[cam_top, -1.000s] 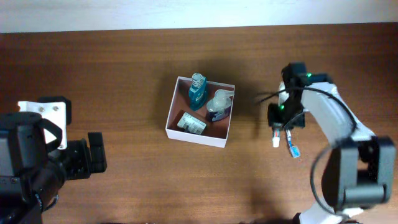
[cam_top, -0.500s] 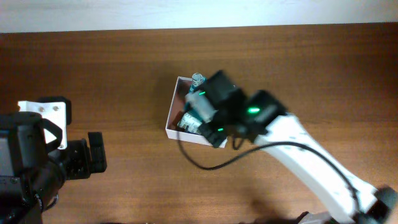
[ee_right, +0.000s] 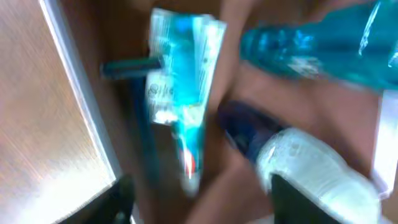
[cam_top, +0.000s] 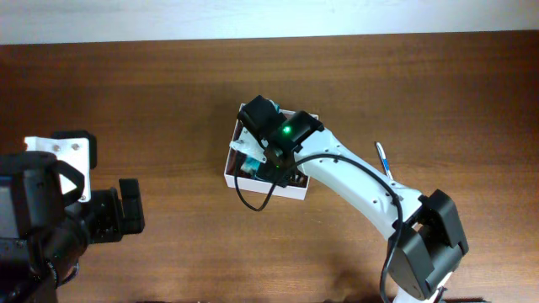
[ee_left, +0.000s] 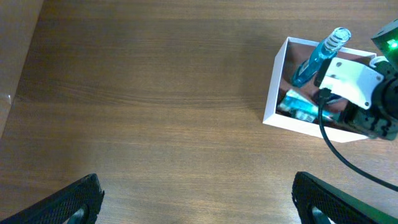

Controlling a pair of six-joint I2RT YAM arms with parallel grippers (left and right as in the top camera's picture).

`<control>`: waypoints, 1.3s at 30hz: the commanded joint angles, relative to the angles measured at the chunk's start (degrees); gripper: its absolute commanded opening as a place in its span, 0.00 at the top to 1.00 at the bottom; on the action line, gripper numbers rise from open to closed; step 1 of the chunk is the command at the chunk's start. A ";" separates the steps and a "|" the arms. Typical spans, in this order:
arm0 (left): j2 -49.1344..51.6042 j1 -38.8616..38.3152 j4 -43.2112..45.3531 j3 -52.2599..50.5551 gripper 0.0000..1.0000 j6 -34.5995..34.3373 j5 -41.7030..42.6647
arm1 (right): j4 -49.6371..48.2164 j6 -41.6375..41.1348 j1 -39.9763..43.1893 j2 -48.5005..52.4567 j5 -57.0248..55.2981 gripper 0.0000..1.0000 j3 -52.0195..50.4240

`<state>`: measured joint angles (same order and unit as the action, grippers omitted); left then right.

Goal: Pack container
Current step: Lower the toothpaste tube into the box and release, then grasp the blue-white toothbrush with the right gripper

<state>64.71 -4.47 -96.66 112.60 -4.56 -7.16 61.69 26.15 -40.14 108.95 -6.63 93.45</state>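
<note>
The container [cam_top: 229, 173], a shallow white box with a pinkish-brown inside, sits mid-table. My right gripper [cam_top: 263, 156] hangs over it, fingers pointing down, and its wrist hides most of the contents. The blurred right wrist view shows a teal bottle [ee_right: 323, 43], a dark blue bottle with a white cap [ee_right: 292, 155], a blue-and-white packet [ee_right: 180, 74] and a thin dark stick [ee_right: 146, 137]. My right gripper [ee_right: 205, 202] is open with nothing pinched. The left wrist view shows the container [ee_left: 272, 93] and teal bottle [ee_left: 320, 56]. My left gripper [ee_left: 205, 208] is open over bare wood.
A thin blue-and-white toothbrush [cam_top: 383, 160] lies on the table right of the container, beside my right arm. My left gripper [cam_top: 130, 215] stays high at the left edge. The dark wooden table [cam_top: 152, 101] ends at a pale wall along the back.
My right arm swung from the table's right side to over the container, and its jaws went from shut to open. The left arm has not moved.
</note>
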 commanded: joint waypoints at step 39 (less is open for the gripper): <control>-0.35 0.24 -0.02 0.04 0.01 0.26 -0.63 | -2.62 -28.59 44.30 13.25 11.37 0.89 -11.32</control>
<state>64.71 -4.47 -96.68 112.60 -4.56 -7.16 59.66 -2.52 4.19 120.86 3.55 84.33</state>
